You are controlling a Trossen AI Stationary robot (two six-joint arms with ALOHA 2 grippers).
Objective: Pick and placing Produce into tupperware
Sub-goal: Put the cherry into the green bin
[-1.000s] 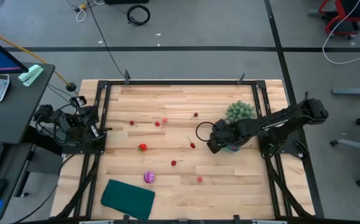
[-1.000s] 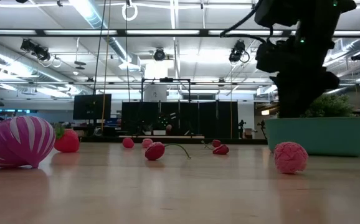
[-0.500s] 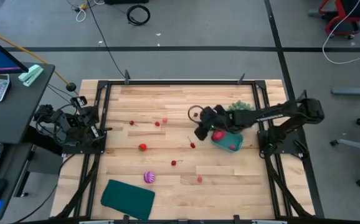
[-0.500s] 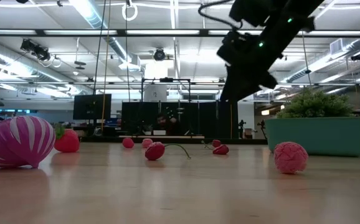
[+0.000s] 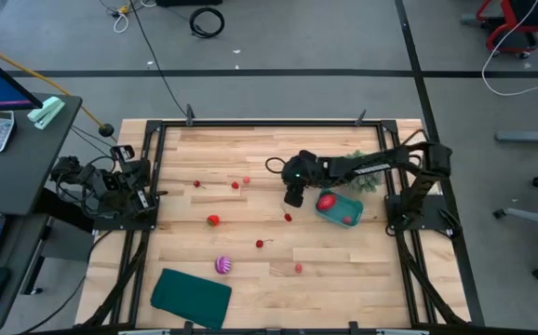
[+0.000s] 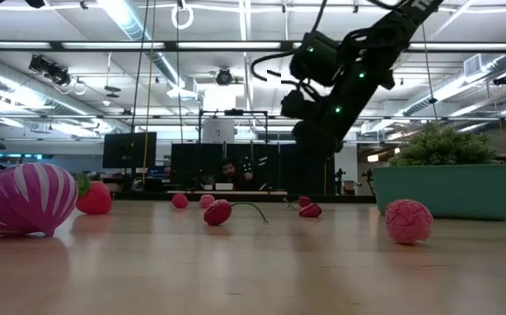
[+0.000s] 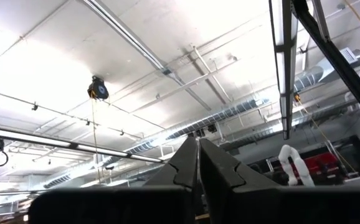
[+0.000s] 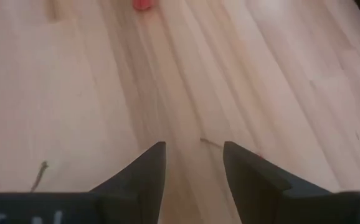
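From my station I see the right claw (image 5: 294, 193) raised over the pale wooden worktop (image 5: 250, 279), fingers (image 8: 149, 171) apart with nothing between them; it hangs just beside the small teal plastic tub (image 5: 340, 210), which holds red fruit; the green spiky bush (image 5: 366, 177) sits behind the tub, partly under the arm; a tiny red piece (image 5: 288, 218) lies near the claw; a bigger red fruit (image 5: 213, 221), the purple-and-pink striped ball (image 5: 222, 265) and a flat dark teal sheet (image 5: 191, 297) lie well apart from it; the left claw (image 5: 137, 186) is parked at the worktop's left edge, its fingers (image 7: 195, 165) pressed together.
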